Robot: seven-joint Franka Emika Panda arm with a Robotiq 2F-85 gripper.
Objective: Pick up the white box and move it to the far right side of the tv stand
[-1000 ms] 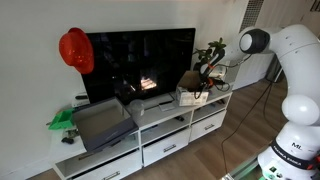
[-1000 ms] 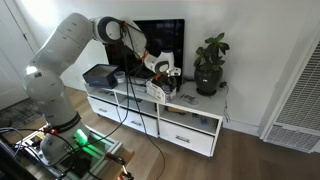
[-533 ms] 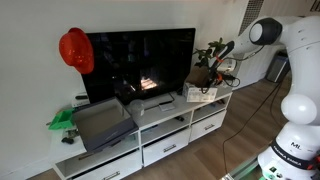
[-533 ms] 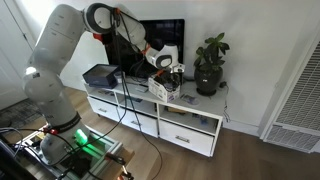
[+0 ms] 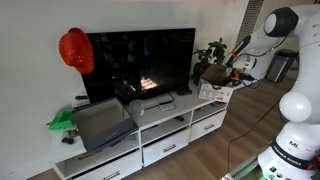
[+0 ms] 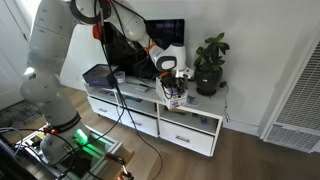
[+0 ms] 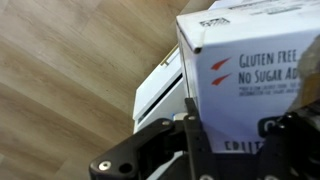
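My gripper is shut on the white box, a carton with red and dark printing that reads "GLUTEN FREE". In both exterior views the gripper holds the box just above the top of the long white tv stand, close beside the potted plant. In the wrist view an end of the stand shows below the box, with wood floor beyond it.
A potted plant stands at that end of the stand. The black TV, a pale flat device, a grey open bin and a red helmet lie further along. Wood floor lies below.
My gripper has carried the white box along the stand from in front of the TV toward the plant end. The arm has stretched further that way.
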